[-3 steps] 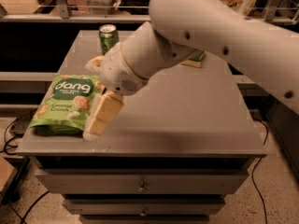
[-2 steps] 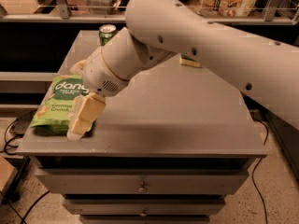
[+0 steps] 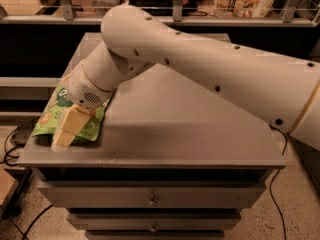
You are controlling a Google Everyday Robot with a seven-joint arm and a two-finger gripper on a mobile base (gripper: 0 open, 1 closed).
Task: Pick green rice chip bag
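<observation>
The green rice chip bag (image 3: 89, 125) lies flat at the front left corner of the grey cabinet top (image 3: 185, 129). Only its lower edge and left side show; the arm covers its label. My gripper (image 3: 67, 131) is low over the bag's middle, with one cream finger (image 3: 68, 129) pointing down toward the front left edge. The second finger is hidden behind the wrist. The big white arm reaches in from the right and crosses the whole top.
The cabinet has drawers (image 3: 150, 199) below its front edge. A dark shelf and railing (image 3: 175, 14) with packaged goods stand behind. Cables (image 3: 15, 144) hang at the left side. The soda can is hidden behind the arm.
The arm has swung further left and down, and the gripper now sits over the bag's middle. The arm now hides the bag's label and the green can.
</observation>
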